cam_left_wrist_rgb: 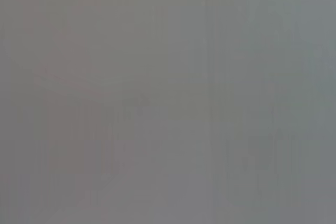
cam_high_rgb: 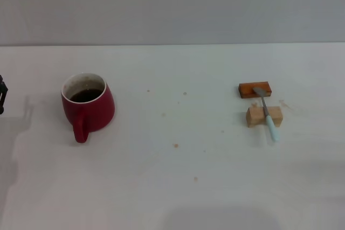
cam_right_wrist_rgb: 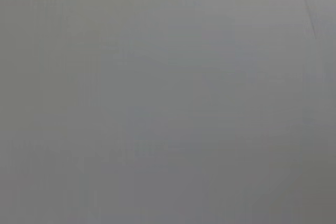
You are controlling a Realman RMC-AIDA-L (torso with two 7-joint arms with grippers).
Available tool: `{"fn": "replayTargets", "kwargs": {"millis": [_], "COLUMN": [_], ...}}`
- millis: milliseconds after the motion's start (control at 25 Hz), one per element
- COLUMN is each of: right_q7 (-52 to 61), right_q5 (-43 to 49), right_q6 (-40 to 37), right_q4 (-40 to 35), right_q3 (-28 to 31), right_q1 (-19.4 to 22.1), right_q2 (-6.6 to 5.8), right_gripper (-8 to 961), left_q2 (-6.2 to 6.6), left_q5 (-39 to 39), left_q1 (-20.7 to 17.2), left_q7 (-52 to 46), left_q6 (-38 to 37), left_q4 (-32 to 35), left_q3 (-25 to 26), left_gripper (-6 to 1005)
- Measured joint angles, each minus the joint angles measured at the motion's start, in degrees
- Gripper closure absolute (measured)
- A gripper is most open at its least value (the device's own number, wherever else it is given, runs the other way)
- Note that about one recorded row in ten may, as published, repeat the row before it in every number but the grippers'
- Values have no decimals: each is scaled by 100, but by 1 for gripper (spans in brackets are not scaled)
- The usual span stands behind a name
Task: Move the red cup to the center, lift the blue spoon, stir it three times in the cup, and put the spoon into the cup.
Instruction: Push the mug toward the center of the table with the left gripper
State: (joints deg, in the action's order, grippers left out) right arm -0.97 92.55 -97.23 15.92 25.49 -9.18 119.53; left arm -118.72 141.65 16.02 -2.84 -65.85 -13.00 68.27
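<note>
The left gripper (cam_high_rgb: 2, 94) shows only as a small dark piece at the far left edge of the head view, poised over the white table (cam_high_rgb: 172, 187) and casting a faint shadow beside it. So little of it is in frame that I cannot tell whether it is open or closed. The right gripper does not appear in the head view at all. Both wrist views show nothing but a flat grey surface, with no fingers and no objects.

The red cup (cam_high_rgb: 89, 109) is the nearest thing to the left gripper, standing upright on the table a short way to its right, clearly apart from it. It is a squat, rounded dark-red mug with a white rim and inside, and dark liquid within. Its loop handle points toward the robot, at the cup's near side.

Well apart from the left gripper, across the table on the robot's right, lies the blue spoon (cam_high_rgb: 267, 112). Its pale blue handle points toward the robot and its grey metal bowl points away. The bowl rests on an orange-brown block (cam_high_rgb: 249, 89), and the neck crosses a tan wooden block (cam_high_rgb: 257, 116) that sits just nearer the robot. The handle's end sticks out above the table.

A few small brownish specks dot the table between the cup and the blocks.
</note>
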Motion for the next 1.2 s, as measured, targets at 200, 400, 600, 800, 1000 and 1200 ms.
{"fn": "replayTargets", "kwargs": {"millis": [200,400,600,800,1000,1200], "right_q7": [0,0,0,0,0,0], "right_q5": [0,0,0,0,0,0], "right_q6": [-5,-5,-49,-82,-85,-88], "right_q4": [16,23,50,52,52,52], "right_q3": [0,0,0,0,0,0], "right_q1": [12,23,32,53,68,81], "right_q2": [0,0,0,0,0,0], "right_gripper": [198,198,199,199,199,199], "left_q2": [15,14,28,35,48,48], "left_q5": [12,29,43,104,109,109], "left_q1": [162,255,450,535,624,731], "left_q7": [442,761,1382,1781,2135,2346], "left_q6": [207,364,759,807,899,1105], "left_q4": [41,40,65,100,128,157], "left_q3": [-15,-24,-53,-193,-415,-553], "left_gripper": [321,457,758,949,1000,1000]}}
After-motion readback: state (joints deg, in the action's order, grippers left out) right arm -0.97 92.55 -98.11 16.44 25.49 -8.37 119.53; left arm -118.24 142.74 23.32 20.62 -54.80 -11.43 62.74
